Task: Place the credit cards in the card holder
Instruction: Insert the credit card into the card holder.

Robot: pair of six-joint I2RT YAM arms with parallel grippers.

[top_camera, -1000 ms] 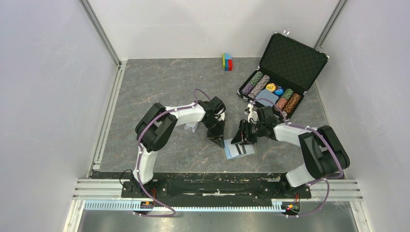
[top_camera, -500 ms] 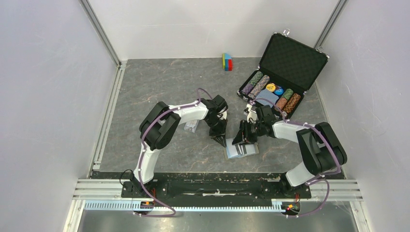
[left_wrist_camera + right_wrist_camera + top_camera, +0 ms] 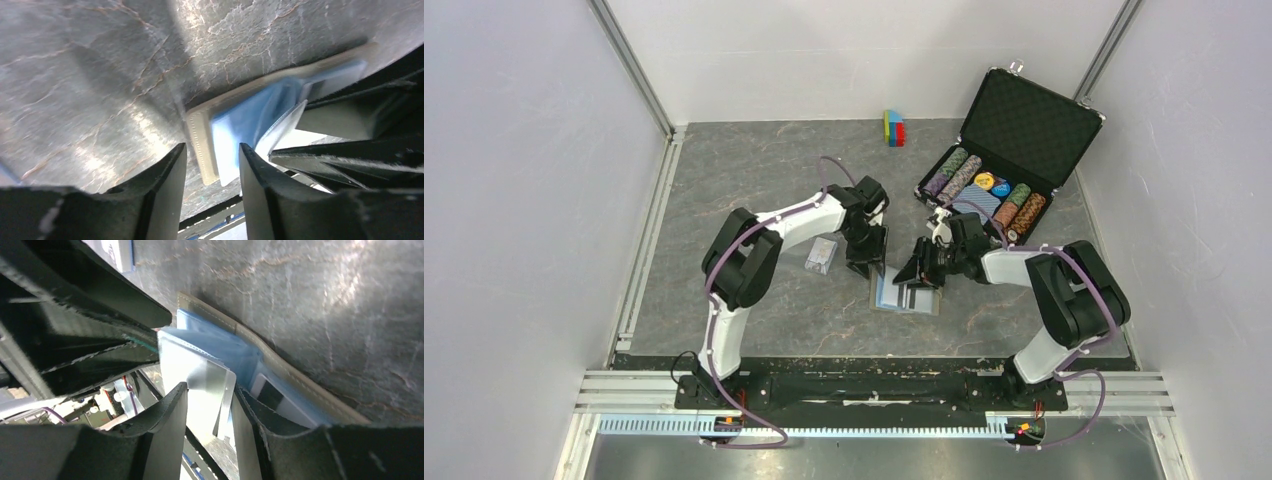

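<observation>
Taupe card holder (image 3: 905,297) lying open on desk (image 3: 754,170), blue lining up, between both arms. Left pincer (image 3: 212,167) parted, straddling holder's left edge, gripping nothing. Right pincer (image 3: 210,405) parted around a pale credit card (image 3: 207,387), corner at a lining pocket. Step judged: insertion. Next: square card edge to slot, slide flat, holder steadied. No legible print or brand.

Card holder (image 3: 905,297) now lies further left and slightly farther from the bases than a second ago, left gripper (image 3: 865,268) moves from its near-left corner to its far-left edge, right gripper (image 3: 911,277) shifts left and farther with it.
</observation>
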